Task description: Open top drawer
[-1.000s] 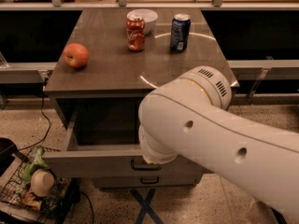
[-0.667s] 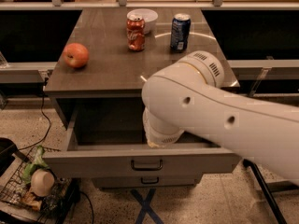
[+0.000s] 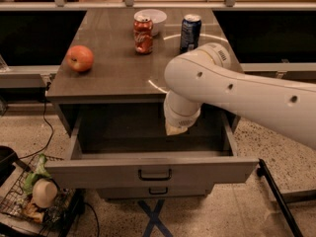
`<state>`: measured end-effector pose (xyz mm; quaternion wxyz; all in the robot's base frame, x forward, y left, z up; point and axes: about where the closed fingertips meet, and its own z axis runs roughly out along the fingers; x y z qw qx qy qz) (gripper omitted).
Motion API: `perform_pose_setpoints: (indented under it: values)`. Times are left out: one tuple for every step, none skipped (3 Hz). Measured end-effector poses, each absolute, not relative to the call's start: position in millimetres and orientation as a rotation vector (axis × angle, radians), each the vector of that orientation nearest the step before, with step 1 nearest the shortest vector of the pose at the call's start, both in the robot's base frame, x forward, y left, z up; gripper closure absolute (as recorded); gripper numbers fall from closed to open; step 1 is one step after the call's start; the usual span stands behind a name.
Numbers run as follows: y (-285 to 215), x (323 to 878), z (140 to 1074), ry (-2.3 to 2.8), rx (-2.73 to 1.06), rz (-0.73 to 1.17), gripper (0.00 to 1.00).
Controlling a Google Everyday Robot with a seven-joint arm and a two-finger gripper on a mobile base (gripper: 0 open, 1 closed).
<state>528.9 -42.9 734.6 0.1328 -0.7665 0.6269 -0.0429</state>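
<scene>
At the lower left of the frame we see a wire basket [image 3: 19, 201] of odds and ends on the floor. Above it, on the left part of the brown table [image 3: 113, 78], lies a red apple [image 3: 80, 58]. Toward the top centre stand a red can [image 3: 143, 35] and, just behind it, a white bowl [image 3: 150, 18].

The top drawer [image 3: 98, 173] fills the lower middle of the frame. It is pulled well out from under the table, with its dark loop handle [image 3: 154, 174] at centre front.

The gripper [image 3: 177, 128] hangs over the drawer's open box, right of centre. It is shut, but we cannot tell whether it holds anything.

A blue can [image 3: 190, 32] stands at upper right of centre. The white arm [image 3: 247, 98] runs off the right edge.
</scene>
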Motion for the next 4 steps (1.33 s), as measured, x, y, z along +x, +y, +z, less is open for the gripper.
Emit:
perform_pose_setpoints:
  values:
    - [-64,553,705,1.892,-2.187,-0.072,1.0]
    - [-80,560,677,1.927,-2.178,-0.012,1.0]
    - [-90,551,646,1.938,-2.174,0.068,1.0]
    - [-94,529,621,1.937,-2.17,0.13,1.0]
